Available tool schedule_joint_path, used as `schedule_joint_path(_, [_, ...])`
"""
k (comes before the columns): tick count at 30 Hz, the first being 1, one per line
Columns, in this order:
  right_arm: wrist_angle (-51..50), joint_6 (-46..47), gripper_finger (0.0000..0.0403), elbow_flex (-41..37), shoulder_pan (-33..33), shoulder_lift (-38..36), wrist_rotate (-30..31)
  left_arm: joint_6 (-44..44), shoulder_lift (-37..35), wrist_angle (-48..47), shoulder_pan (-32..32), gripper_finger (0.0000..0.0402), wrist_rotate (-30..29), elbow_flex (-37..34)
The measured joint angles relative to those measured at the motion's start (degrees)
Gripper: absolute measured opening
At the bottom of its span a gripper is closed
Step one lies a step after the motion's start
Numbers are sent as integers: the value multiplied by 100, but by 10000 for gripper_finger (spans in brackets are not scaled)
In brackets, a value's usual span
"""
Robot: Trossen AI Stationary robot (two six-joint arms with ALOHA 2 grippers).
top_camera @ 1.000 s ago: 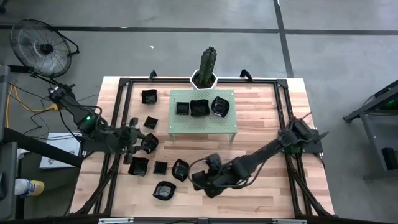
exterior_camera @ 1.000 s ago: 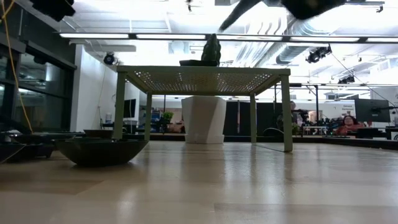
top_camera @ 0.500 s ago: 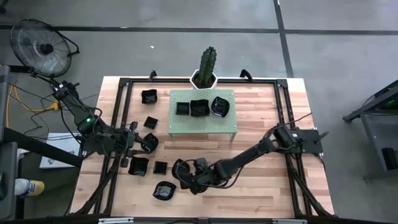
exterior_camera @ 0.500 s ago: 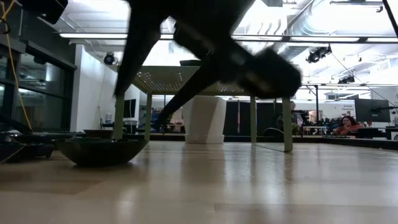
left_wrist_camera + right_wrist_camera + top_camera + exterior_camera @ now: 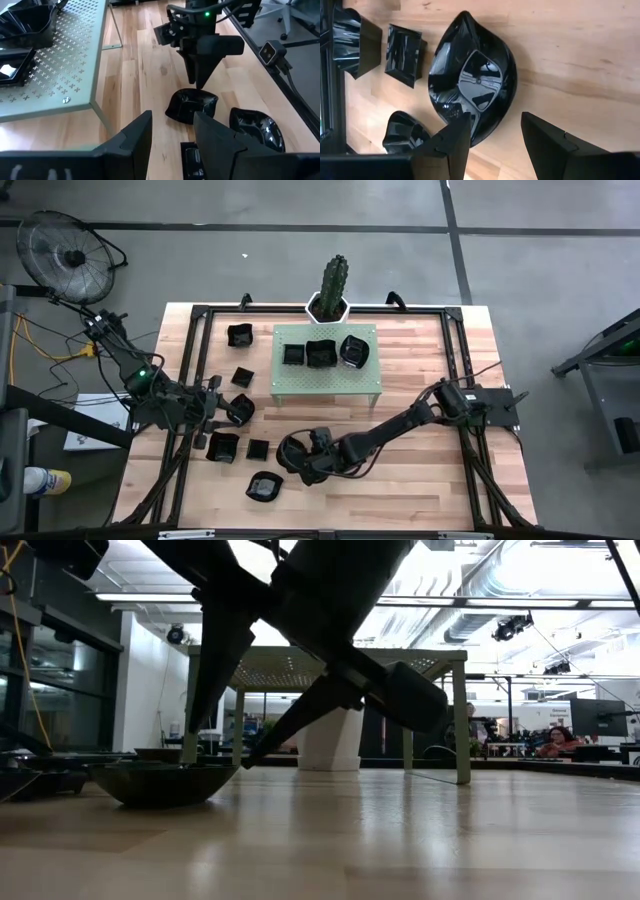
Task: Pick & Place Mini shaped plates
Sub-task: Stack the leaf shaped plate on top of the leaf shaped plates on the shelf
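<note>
We see the right end effector [image 5: 291, 459] open and empty, hovering over a plate [image 5: 472, 95] near the counter's [image 5: 430, 480] front edge. The left end effector [image 5: 236, 410] hangs open, empty, near the left edge.

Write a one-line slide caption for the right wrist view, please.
Open right gripper poised above a glossy black leaf-shaped plate on the wooden table.

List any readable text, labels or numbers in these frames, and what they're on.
None readable.
Plates, green stand, cactus pot: no print visible.
White sheet beside the table: too small to tell whether it carries print.
Screens in the room behind: too blurred to read.
</note>
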Motion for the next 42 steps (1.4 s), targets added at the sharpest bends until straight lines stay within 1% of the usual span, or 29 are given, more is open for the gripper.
schedule_joint_path(12, [-27, -216, 169, 0, -130, 2, 10, 0, 0, -73, 0, 143, 0, -1])
schedule_joint_path(19, [-87, -80, 169, 0, -122, 84, -55, 0, 2, -73, 0, 143, -2, -1])
schedule_joint_path(25, [231, -17, 169, 0, -124, 258, -40, 0, 0, -77, 2, 143, -2, 1])
schedule_joint_path(33, [73, -20, 168, 0, -94, 258, -48, 0, -2, -74, 2, 143, 2, 1])
schedule_joint_path(37, [42, 5, 152, 0, -69, 258, -62, 0, -2, -69, 2, 143, 24, 1])
schedule_joint_path(42, [46, 7, 112, 0, -54, 258, -67, 0, -2, -69, 0, 143, 24, 1])
